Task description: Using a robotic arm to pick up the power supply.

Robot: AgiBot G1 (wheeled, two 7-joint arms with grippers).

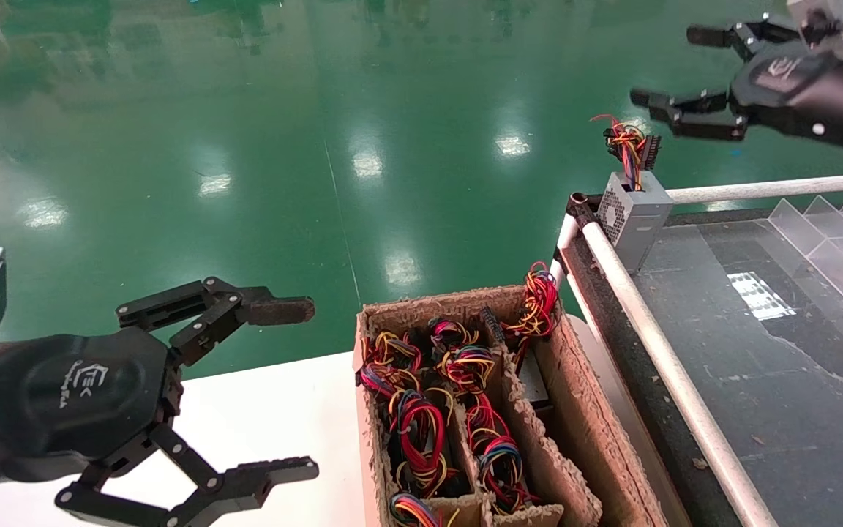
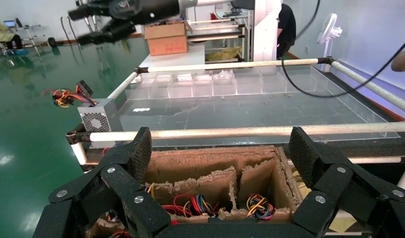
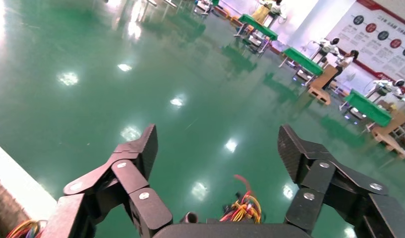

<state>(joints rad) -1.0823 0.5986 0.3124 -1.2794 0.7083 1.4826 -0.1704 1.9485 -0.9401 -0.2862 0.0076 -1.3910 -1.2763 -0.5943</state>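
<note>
The power supply (image 1: 637, 214), a small grey box with a vent grille, stands upright on the far left corner of the railed bench, its coloured wire bundle (image 1: 630, 145) sticking up. The robotic arm's right gripper (image 1: 672, 67) hangs open just above and to the right of that bundle, touching nothing. In the right wrist view the wires (image 3: 245, 206) show below the open right gripper (image 3: 217, 148). My left gripper (image 1: 291, 390) waits open and empty at the lower left, to the left of the cardboard box. The left wrist view shows the power supply (image 2: 97, 119) at the bench corner.
A divided cardboard box (image 1: 582, 432) holds several more units with coloured wire bundles. White tube rails (image 1: 656, 344) edge the dark bench, with clear plastic dividers (image 1: 831, 241) at its far right. The box sits on a white table (image 1: 260, 417); green floor lies beyond.
</note>
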